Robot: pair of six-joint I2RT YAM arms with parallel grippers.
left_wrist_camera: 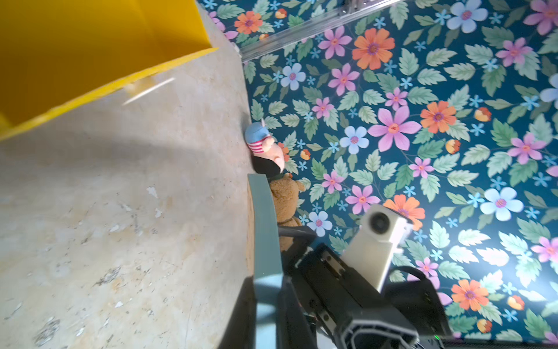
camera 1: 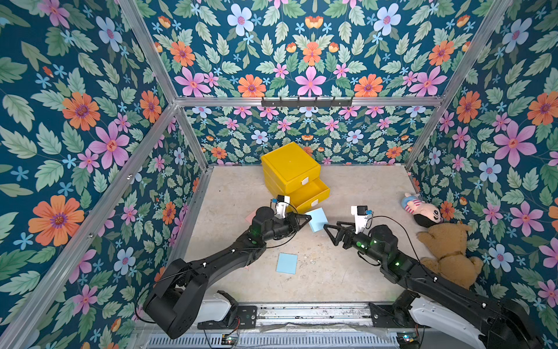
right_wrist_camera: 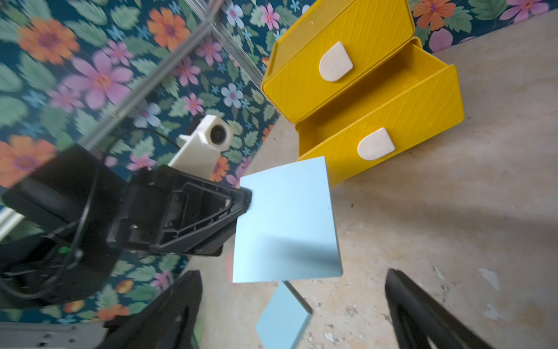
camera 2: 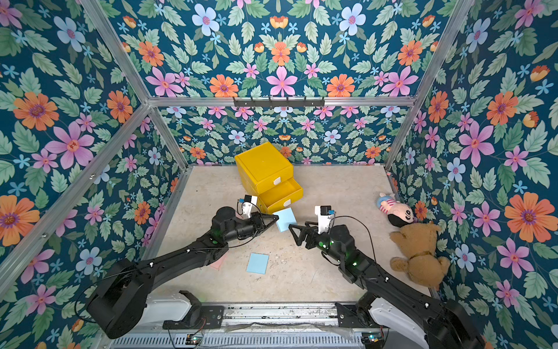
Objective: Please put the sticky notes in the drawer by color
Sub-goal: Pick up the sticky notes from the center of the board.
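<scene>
Sticky notes [camera 1: 287, 263] in a light blue pad lie flat on the beige table [camera 1: 377, 272], nearest the robot's base. At their 9 o'clock, a pink pad [camera 2: 219, 261] peeks from under the left forearm.

Farther in, the left gripper [right_wrist_camera: 243, 201] is clenched on the edge of a second blue pad [right_wrist_camera: 287, 217]. It holds this pad tilted and lifted off the table, at 1 o'clock of the flat one. The right gripper [camera 1: 329, 234] hangs released just beside the held pad, at its 4 o'clock, jaws spread wide. A pink corner [camera 1: 250, 215] shows at 9 o'clock of the left wrist.

Off at 3 o'clock, against the floral wall [camera 1: 498, 151], lie a brown teddy bear [camera 1: 447, 250] and, beyond it, a striped plush doll [camera 1: 419, 208].

Farthest back, at the held pad's 12 o'clock, stands the yellow drawer cabinet [camera 1: 290, 167]. Its top drawer is shut and the one beneath is pulled out.
</scene>
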